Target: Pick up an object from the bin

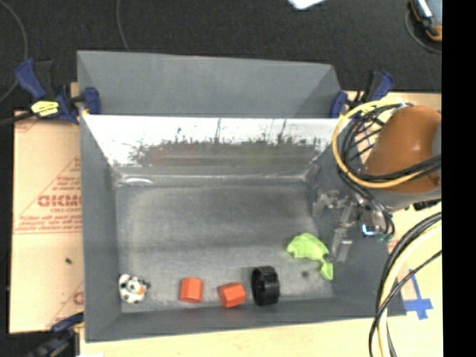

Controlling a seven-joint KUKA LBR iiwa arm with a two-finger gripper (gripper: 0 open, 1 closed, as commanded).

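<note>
**Gripper low at the right wall, beside the green piece**

Camera view: I see the gripper (343, 250) down inside the bin (223, 136), close against its right wall. The arm's orange cover (401, 143) and looped cables (349, 147) sit above it at the bin's right rim. From here I cannot tell whether the gripper is open or closed.

Just to its left a crumpled, soft-looking green piece (306, 247) lies on the bin floor, near the right front corner. Its lower tail reaches toward the gripper's tip, and I cannot tell if the two touch. That green piece is the thing nearest the tool.

Four others sit in a row along the front wall. A black ring-shaped piece (265, 285) lies just left of and in front of the green one. Left of it come an orange block (233, 295) and a second orange block (191, 289). A small black-and-white ball (132, 289) rests in the left front corner, well apart from the gripper.
</note>
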